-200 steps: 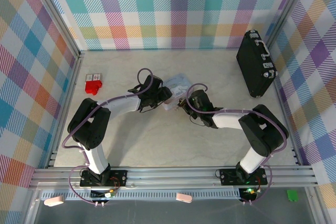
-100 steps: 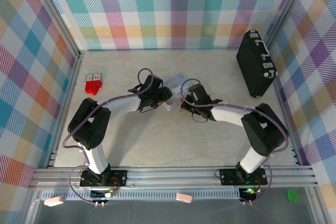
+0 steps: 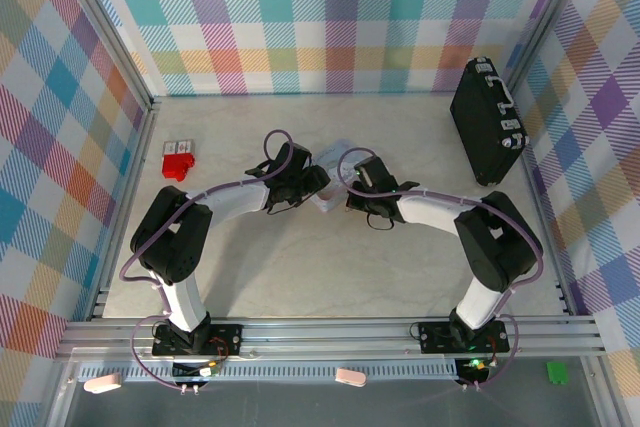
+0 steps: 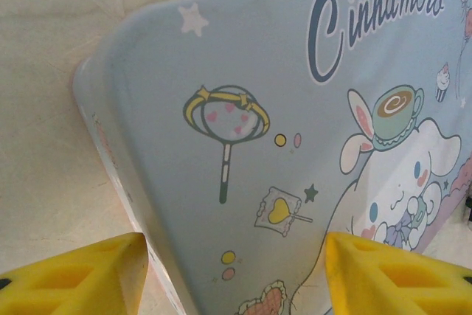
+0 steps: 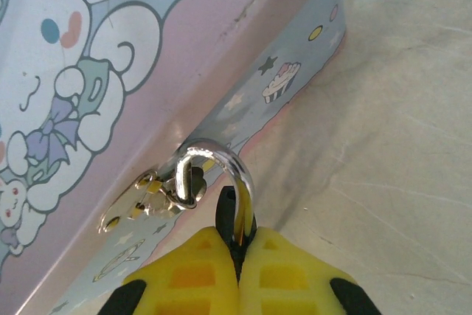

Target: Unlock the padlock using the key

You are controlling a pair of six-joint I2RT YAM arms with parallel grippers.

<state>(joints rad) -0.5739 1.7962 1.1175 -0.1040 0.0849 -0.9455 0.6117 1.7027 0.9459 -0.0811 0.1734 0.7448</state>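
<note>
Padlock (image 5: 234, 215): we found it hanging at tin's (image 4: 295, 145) hasp (image 5: 151, 193), shackle through.
Right claw (image 5: 240, 271): pressed together, pinching padlock body; nearer arm.
Left claw (image 4: 236, 271): spread, straddling tin.

tin (image 3: 335, 159) mid-table between 2 pincers, padlock (image 5: 232, 215) on its hasp (image 5: 151, 193), briefcase (image 3: 487, 122) far right
</note>
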